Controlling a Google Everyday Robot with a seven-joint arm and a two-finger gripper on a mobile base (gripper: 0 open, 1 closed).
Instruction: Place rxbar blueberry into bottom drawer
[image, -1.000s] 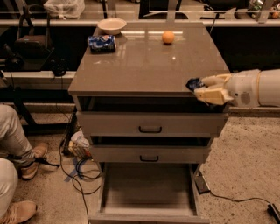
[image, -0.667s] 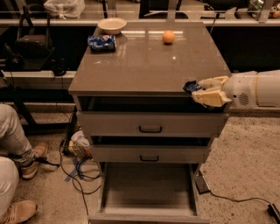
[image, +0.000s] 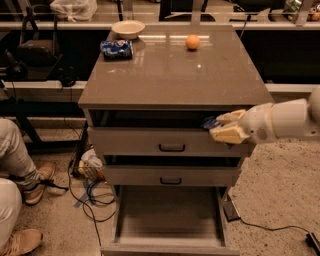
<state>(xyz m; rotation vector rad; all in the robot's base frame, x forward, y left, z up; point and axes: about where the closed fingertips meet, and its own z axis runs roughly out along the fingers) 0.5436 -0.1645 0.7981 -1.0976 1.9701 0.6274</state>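
Observation:
My gripper (image: 216, 126) reaches in from the right on a white arm and hangs in front of the cabinet's top drawer, just below the countertop's front edge. Its cream fingers (image: 227, 133) are shut on the rxbar blueberry (image: 209, 122), a small dark navy bar that shows only as a tip between them. The bottom drawer (image: 170, 245) is pulled fully out at the foot of the cabinet, a wide shallow tray with nothing in it, well below and left of the gripper.
On the countertop (image: 175, 75) sit a crinkled blue-and-white snack bag (image: 116, 48), a white bowl (image: 128, 28) and an orange (image: 192, 41). Two upper drawers with black handles (image: 171, 147) stand slightly ajar. A seated person's legs (image: 15, 165) and cables (image: 85, 192) are at the left.
My gripper has moved down and left with the bar, from level with the countertop's right edge to in front of the top drawer.

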